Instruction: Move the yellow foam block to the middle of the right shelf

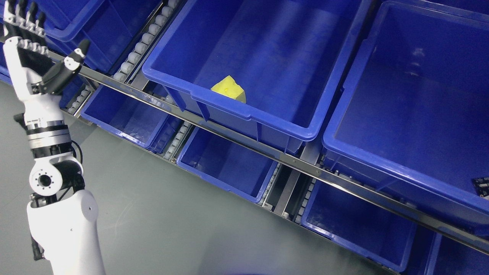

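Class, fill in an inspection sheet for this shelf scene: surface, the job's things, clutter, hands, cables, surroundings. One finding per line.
Surface: grey floor below a shelf rack with a metal rail and roller tracks.
Job's things: yellow foam block lies in the middle blue bin, near its front wall.
Clutter: small dark object at the right edge in the right bin.
Hands: left hand raised at upper left, fingers spread, holding nothing; right hand not in view.
Cables: black cable at the left wrist.
Surroundings: more blue bins on the lower level.
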You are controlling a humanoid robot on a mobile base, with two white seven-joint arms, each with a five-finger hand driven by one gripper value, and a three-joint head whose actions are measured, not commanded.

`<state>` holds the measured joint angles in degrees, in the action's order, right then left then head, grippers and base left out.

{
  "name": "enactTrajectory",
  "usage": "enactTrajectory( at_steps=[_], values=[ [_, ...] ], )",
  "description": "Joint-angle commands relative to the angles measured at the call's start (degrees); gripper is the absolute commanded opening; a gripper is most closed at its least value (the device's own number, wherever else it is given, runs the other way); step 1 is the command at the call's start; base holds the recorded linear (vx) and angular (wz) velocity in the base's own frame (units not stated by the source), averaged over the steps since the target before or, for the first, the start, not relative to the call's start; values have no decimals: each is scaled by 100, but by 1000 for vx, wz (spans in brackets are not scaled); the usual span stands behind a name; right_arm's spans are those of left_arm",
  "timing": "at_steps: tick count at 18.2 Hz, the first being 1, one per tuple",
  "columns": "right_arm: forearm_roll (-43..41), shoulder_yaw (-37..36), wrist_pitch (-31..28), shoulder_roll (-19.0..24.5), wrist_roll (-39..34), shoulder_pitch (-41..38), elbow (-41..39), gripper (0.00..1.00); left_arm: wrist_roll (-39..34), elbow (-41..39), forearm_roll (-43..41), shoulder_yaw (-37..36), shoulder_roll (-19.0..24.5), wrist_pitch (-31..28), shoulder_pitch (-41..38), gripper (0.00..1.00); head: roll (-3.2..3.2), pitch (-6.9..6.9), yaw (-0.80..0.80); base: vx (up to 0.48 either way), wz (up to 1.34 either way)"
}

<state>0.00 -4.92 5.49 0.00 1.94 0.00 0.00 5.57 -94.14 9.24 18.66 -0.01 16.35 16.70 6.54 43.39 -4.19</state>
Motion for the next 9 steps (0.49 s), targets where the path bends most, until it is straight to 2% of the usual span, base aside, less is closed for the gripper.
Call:
enactTrajectory(
  at_steps=[1, 6, 9],
  values=[
    [9, 0, -4, -100, 0, -70, -100, 100, -687, 54, 149, -124, 101, -903, -237, 100, 0, 0, 0, 0, 0],
    [9, 0, -4, -100, 0, -79, -100, 100, -549, 264, 218, -915, 101, -958, -220, 100, 0, 0, 0, 0, 0],
    [9, 0, -4, -100, 0, -70, -100, 100, 214, 361, 1270, -1153, 101, -958, -211, 100, 0, 0, 0, 0, 0]
  ],
)
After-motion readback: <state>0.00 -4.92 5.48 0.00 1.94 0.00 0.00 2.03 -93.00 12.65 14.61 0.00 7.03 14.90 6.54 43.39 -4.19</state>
